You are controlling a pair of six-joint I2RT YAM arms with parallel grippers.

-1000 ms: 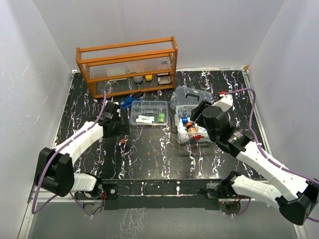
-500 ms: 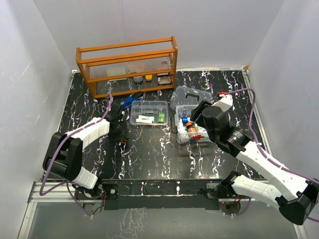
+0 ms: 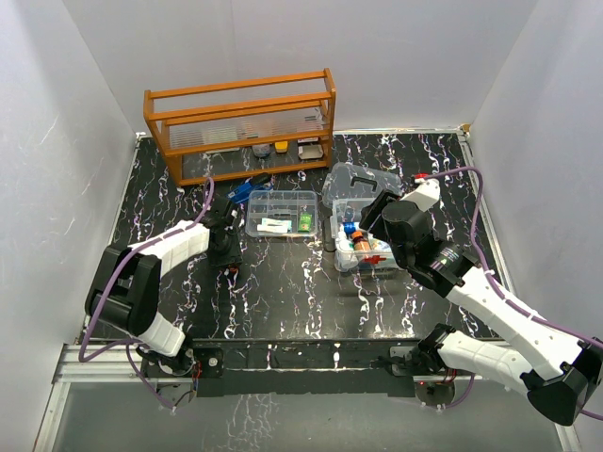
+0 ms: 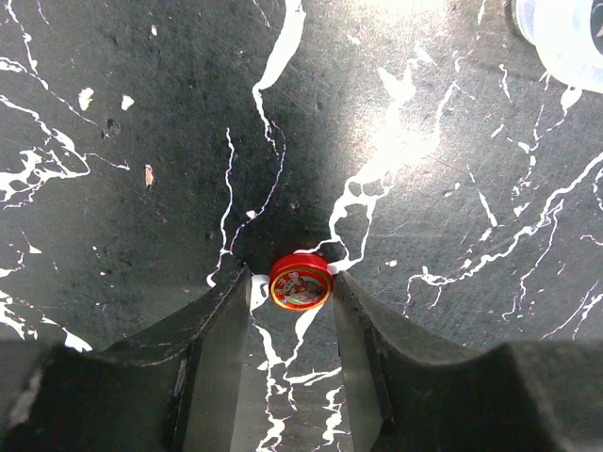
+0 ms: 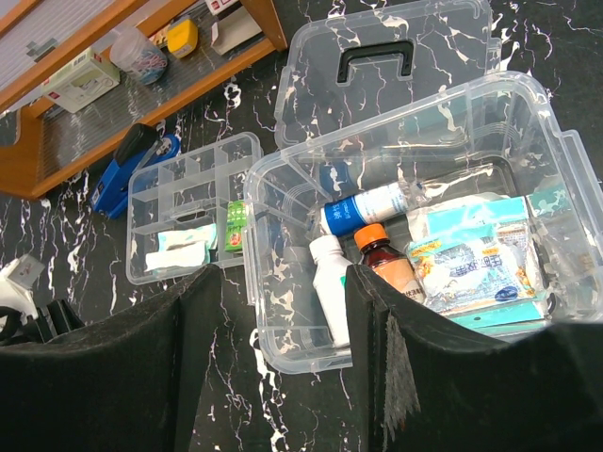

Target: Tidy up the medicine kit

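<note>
A small red round tin [image 4: 301, 282] lies on the black marble table between the tips of my left gripper [image 4: 291, 280]. Its jaws stand narrow around the tin: the right finger touches it and a thin gap shows on the left. In the top view the left gripper [image 3: 229, 262] is left of the clear tray insert [image 3: 281, 213]. The medicine kit's clear box [image 5: 565, 160] holds bottles and packets. Its lid [image 5: 377, 56] with the dark handle lies behind it. My right gripper [image 5: 283, 282] hangs open over the box, holding nothing.
An orange wooden rack [image 3: 240, 122] with small items on its bottom shelf stands at the back. A blue stapler [image 5: 137, 160] lies between the rack and the tray insert. White walls close in the table on three sides.
My left arm reached down to the red tin, and its jaws narrowed from wide open to close around it. The right arm has not moved.
</note>
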